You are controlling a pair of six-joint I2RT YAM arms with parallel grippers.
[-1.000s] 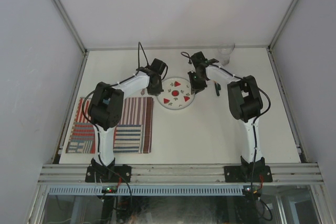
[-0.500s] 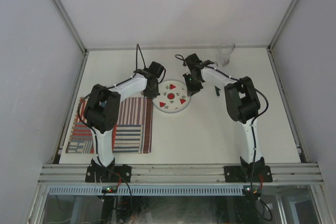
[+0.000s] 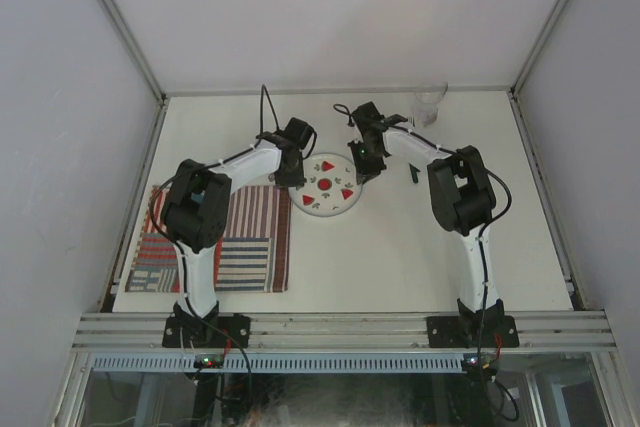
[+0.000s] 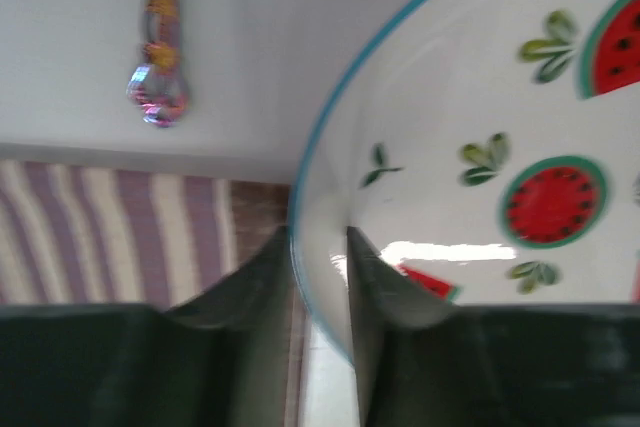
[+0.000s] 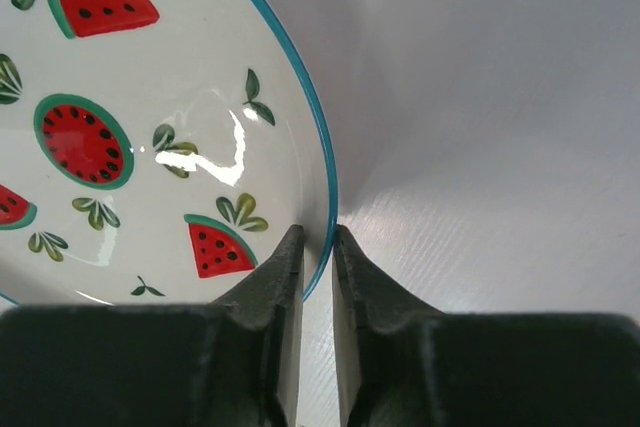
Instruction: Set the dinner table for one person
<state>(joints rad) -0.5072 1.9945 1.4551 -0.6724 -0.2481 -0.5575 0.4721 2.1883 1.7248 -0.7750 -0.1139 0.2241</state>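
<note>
Both arms are out over the dinner table, the big off-white top that fills the whole work area, and both are on the watermelon plate. The plate is in the far middle of the table, just right of the striped placemat and not on it.

The left gripper has its fingers astride the plate's left rim, one outside and one inside, a little way apart. Whether they are pinching is impossible to tell through the blur. The right gripper has its jaws nearly together with the blue edge of the right rim at their tips, and I can't tell whether that is a real bite either.

I'd call this early going. The mat is laid near left, and that is the only thing in place. The plate has yet to land on it, the clear glass is out at the far right edge, and a small dark item lies right of the plate.
</note>
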